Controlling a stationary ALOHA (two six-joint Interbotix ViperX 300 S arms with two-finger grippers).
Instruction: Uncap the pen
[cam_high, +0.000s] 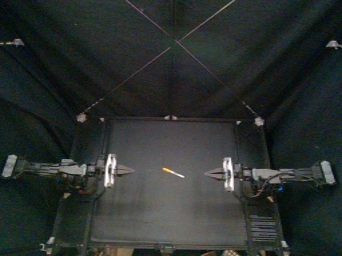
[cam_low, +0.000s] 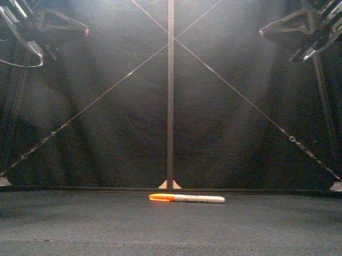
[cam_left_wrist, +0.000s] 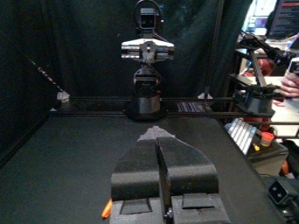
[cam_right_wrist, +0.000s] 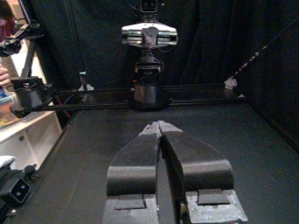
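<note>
Marker pen (cam_high: 173, 173) lies flat at the middle of the table (cam_high: 147, 215) with its orange cap on, so either end looks free to grasp. Left gripper (cam_high: 124, 172) and right gripper (cam_high: 211, 173) flank it, raised well clear, each with jaws pressed together and holding nothing

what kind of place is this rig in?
Looks like a lab robot test booth: black curtains behind, a small black table, the left gripper and right gripper facing each other across it, and one marker pen lying between them.
</note>
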